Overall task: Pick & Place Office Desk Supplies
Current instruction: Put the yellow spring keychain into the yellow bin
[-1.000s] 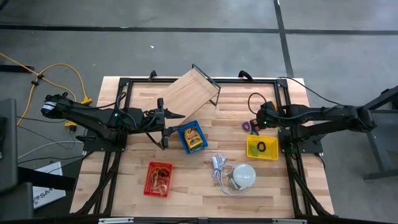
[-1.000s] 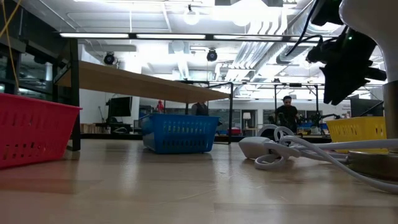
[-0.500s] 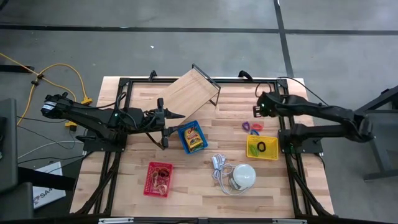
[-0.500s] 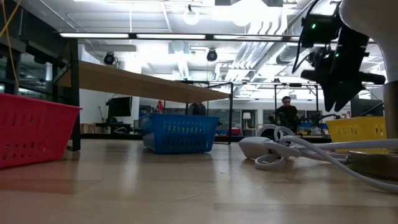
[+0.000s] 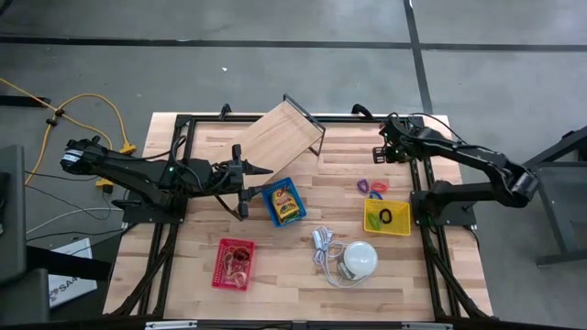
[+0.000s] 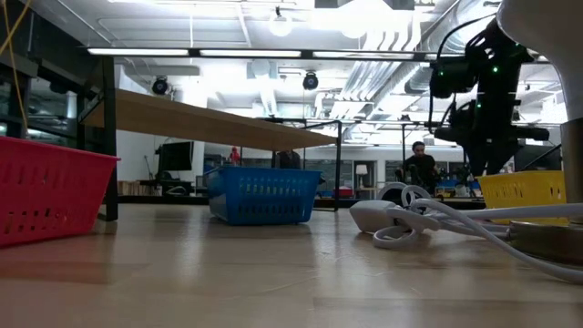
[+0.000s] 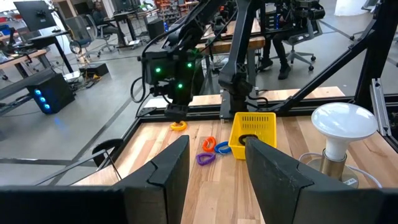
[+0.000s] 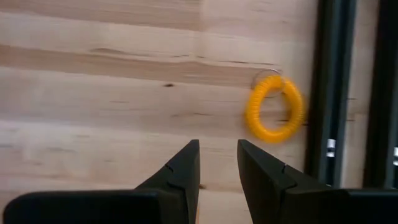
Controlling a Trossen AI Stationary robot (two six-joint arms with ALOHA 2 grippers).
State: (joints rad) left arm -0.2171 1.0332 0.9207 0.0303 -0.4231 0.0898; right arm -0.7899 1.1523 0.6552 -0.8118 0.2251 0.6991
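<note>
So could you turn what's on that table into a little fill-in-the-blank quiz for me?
1. The basket nearest the right gripper is coloured ____.
2. The coiled ring on the wood ahead of the right gripper is coloured ____.
3. The printed packet lies inside the ____ basket.
4. The left gripper holds ____.

Missing words: yellow; yellow; blue; nothing

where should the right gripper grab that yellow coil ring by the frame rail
Probably from straight above, pinching one side of the yellow coil ring across its band. It lies flat on the wood, and the black frame rail crowds its far edge, so the side away from the rail suits the right gripper.
</note>
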